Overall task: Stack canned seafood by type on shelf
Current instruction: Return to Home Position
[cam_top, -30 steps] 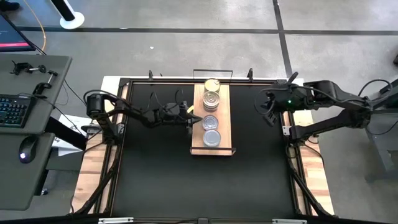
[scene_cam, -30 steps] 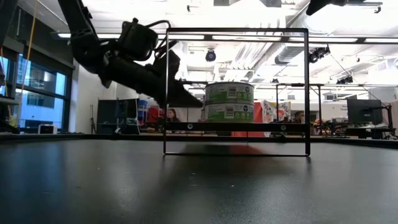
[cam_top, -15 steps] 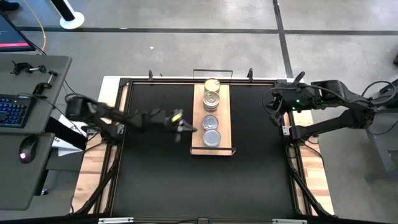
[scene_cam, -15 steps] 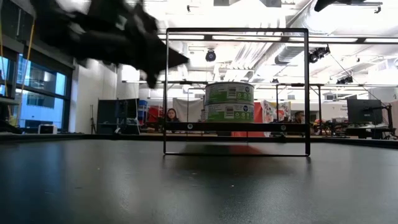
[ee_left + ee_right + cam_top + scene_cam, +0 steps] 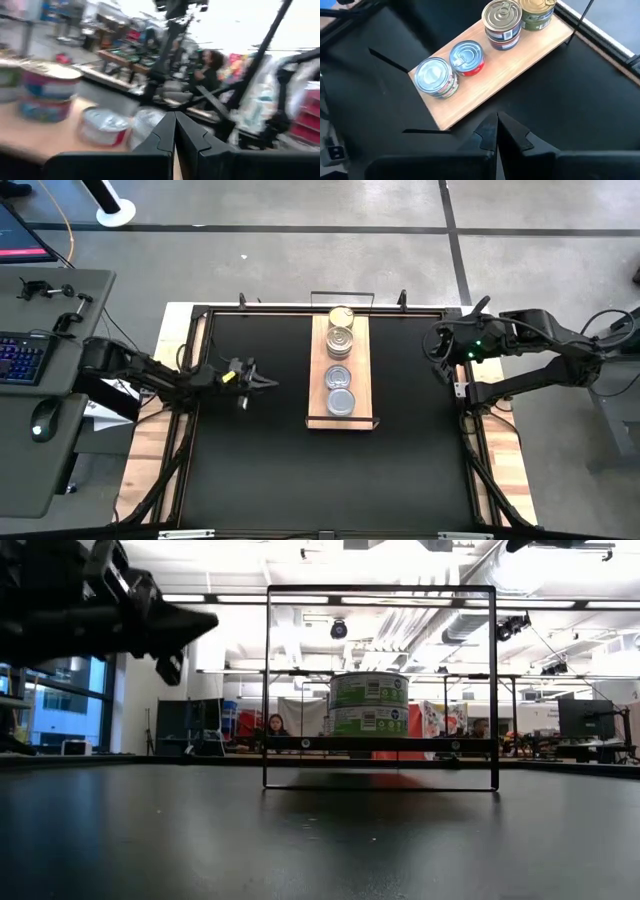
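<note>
The light-wood shelf (image 5: 362, 380) lies mid-table with wire rails at its short ends. On it stand a gold-lidded stack (image 5: 341, 315) at the far end, a second stack (image 5: 341, 338) beside it, and one single silver-lidded tin and a silver-lidded stack toward the near end. The right wrist view shows them too: the single (image 5: 434, 76) (image 5: 466, 56) and the stacks (image 5: 502, 22) (image 5: 536, 11). My left gripper (image 5: 268, 382) is shut and empty, left of the shelf and above the table (image 5: 205, 622). My right gripper (image 5: 434, 360) is shut and empty near the table's right edge.
The shelf's near wire rail (image 5: 380, 690) frames the stacked tins (image 5: 368, 705) in the low view. Black tabletop (image 5: 250, 470) spreads on both sides of the shelf. A desk with a keyboard (image 5: 20, 355) stands beyond the left edge. People show in the room behind.
My left gripper has drawn back from the shelf's left side toward the table's left edge, rising, its fingers staying shut. My right gripper has shifted slightly toward the right edge. The tins have stayed in place.
</note>
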Controlling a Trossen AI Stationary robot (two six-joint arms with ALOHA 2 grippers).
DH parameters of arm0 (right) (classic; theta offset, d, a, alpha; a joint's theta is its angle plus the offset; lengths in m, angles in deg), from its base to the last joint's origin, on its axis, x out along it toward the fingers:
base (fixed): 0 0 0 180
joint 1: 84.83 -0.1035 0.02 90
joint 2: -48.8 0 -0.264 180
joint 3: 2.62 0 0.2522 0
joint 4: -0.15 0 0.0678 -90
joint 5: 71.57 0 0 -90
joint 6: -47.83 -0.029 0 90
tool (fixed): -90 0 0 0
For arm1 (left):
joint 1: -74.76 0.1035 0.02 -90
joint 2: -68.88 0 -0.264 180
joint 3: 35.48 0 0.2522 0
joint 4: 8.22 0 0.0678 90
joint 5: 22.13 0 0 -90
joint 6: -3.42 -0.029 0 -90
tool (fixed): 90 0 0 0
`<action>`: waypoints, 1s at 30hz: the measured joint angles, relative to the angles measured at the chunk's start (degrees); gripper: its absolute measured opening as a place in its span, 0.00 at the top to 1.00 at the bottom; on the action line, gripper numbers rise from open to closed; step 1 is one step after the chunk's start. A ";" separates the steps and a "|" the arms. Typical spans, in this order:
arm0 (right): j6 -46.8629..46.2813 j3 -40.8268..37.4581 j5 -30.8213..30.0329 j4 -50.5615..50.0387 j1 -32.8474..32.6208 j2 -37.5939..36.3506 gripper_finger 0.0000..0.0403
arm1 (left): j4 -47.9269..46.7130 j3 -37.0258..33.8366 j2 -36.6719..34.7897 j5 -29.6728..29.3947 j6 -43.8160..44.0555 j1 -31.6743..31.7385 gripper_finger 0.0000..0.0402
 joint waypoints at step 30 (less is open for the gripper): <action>-11.99 -5.56 -5.92 1.70 -9.94 -2.16 1.00 | -78.41 0.16 -68.99 -2.25 -2.67 -4.08 1.00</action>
